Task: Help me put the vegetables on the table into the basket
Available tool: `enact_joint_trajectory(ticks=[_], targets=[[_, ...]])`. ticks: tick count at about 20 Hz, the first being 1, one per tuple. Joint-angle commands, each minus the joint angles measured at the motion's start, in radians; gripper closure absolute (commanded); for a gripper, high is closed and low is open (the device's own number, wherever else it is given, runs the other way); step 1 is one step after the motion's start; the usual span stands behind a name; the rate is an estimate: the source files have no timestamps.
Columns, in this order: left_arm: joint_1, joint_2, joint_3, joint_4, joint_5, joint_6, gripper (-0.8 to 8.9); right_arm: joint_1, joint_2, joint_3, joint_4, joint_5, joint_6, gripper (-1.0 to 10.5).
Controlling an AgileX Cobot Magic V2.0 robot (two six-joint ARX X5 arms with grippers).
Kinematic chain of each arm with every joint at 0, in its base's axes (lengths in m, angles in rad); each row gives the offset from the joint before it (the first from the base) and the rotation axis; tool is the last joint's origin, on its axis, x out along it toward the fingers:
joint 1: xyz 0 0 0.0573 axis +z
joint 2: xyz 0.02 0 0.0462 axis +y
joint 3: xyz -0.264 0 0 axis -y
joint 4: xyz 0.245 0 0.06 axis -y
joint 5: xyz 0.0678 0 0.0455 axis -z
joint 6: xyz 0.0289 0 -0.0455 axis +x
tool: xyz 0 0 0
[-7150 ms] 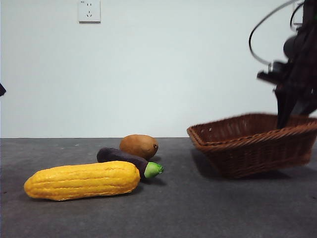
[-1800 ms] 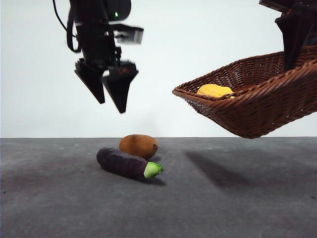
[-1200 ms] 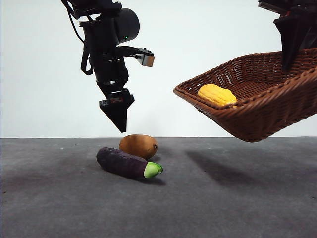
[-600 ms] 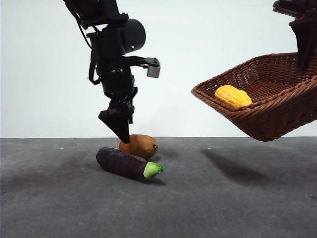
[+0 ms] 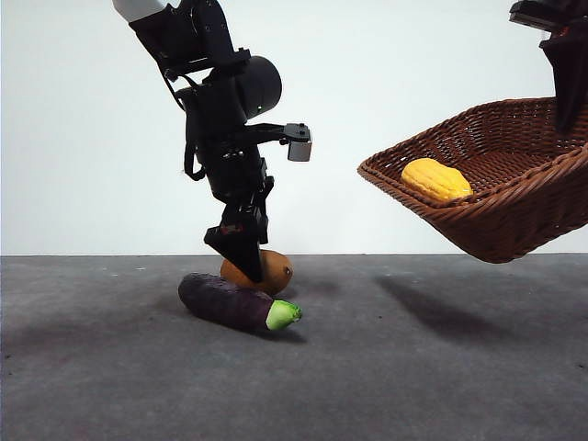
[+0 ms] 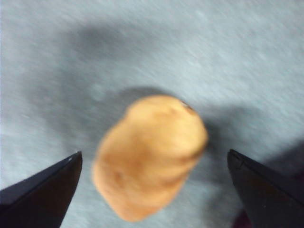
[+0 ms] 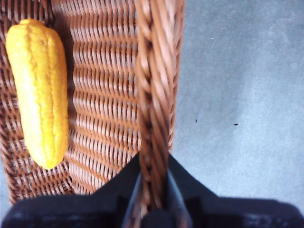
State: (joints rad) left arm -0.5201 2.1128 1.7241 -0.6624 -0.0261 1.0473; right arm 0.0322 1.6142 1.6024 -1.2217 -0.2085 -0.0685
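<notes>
My left gripper [image 5: 243, 262] is down at the brown potato [image 5: 269, 271], which lies on the table [image 5: 413, 367]. In the left wrist view the left gripper [image 6: 154, 154] is open, its jaws standing apart on either side of the potato [image 6: 149, 156]. The purple eggplant [image 5: 230, 303] lies just in front of the potato. My right gripper [image 7: 153, 183] is shut on the braided rim of the basket [image 7: 152, 85]. It holds the basket [image 5: 501, 216] tilted in the air at the right. The yellow corn [image 5: 436, 179] lies inside the basket, and the right wrist view shows the corn [image 7: 40, 90] against the woven floor.
A white wall stands behind the table. The raised basket throws a shadow [image 5: 441, 308] on the table at the right. Grey table surface [image 7: 237, 95] shows below the basket's rim.
My left arm has come down and slightly right, so its jaws now reach the potato. The held basket with the corn has barely shifted.
</notes>
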Motion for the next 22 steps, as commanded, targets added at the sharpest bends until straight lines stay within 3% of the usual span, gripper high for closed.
enact_joint_trajectory(ticks=[1,13,14,16,18,19,22], targets=[[0.007,0.017,-0.006,0.008,0.010,0.000,0.86,-0.002,-0.008,-0.004,0.011,-0.008,-0.008,9.6],[0.026,0.079,-0.006,0.026,0.011,-0.019,1.10,-0.002,-0.008,-0.004,0.020,-0.008,-0.014,9.6],[0.026,0.079,-0.006,0.027,0.011,-0.019,2.21,-0.002,-0.008,-0.004,0.021,-0.008,-0.014,9.6],[0.026,0.079,-0.006,0.031,0.008,-0.019,5.46,-0.002,-0.008,-0.004,0.025,-0.008,-0.014,9.6],[0.026,0.079,-0.005,0.029,0.008,-0.019,7.44,-0.002,-0.008,-0.004,0.025,-0.008,-0.014,9.6],[0.026,0.077,-0.003,0.026,0.008,-0.019,7.88,-0.002,-0.008,-0.004,0.025,-0.008,-0.014,9.6],[0.014,0.063,0.025,0.026,0.008,-0.023,7.93,-0.002,-0.008,-0.004,0.026,-0.008,-0.014,9.6]])
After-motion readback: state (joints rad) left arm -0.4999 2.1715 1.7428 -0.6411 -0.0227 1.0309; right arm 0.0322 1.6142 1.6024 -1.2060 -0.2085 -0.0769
